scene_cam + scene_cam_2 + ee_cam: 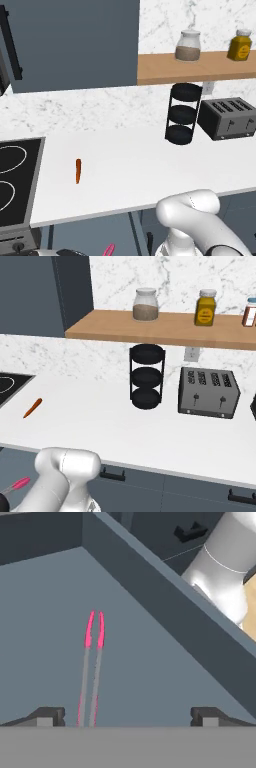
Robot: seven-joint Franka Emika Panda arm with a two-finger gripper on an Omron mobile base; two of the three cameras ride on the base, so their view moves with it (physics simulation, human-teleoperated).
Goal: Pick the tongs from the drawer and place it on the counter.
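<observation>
the long thin pink tongs (94, 662) lie flat on the grey drawer floor (45, 612), towards seven o'clock. the gripper (127, 716) hangs just above with its two dark fingers wide apart, holding nothing.

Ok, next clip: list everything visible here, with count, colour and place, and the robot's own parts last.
tongs: 1, pink tips, grey arms, lying in the open grey drawer
counter: 1, white
carrot-like stick: 1, orange, on the counter near the hob
hob: 1, black, counter's left end
tiered stand: 1, black, under the shelf
toaster: 1, dark grey, right of the stand
shelf: 1, brown wood
jars: clear and yellow, on the shelf
hand: 1, dark fingers open, over the tongs
</observation>
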